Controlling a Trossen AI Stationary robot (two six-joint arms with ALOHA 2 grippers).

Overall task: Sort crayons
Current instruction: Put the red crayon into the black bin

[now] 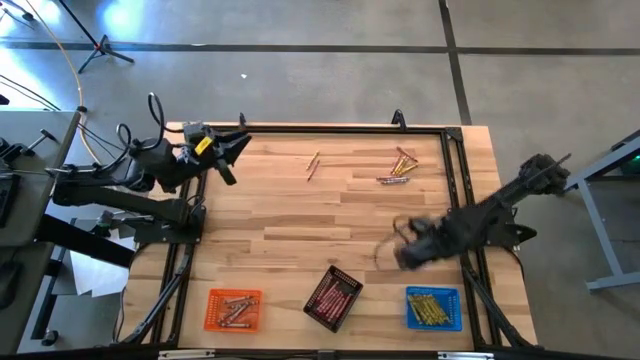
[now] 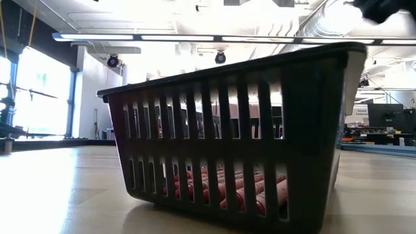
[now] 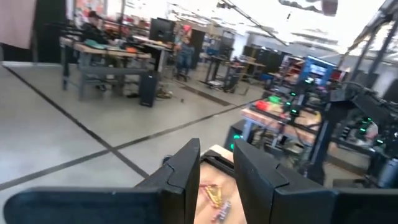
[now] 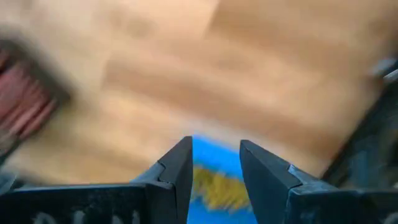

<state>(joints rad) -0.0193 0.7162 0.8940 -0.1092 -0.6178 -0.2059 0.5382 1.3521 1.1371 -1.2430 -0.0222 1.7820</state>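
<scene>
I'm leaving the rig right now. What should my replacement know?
Left hand: open, empty, parked at the table's far left corner.
Right hand: open, empty, above the table near the blue tray.
Done: yellow crayons in the blue tray, red ones in the black tray, some in the orange tray.
Left: loose crayons far right, another pair mid-far.

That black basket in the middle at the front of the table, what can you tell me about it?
The black basket is a small rectangular tray that looks like plastic, with slotted walls and a thicker rim. It sits on the wooden table near the front edge, turned at an angle, between an orange tray and a blue tray. Red crayons lie piled inside, showing through the slots. Neither gripper touches it.
</scene>
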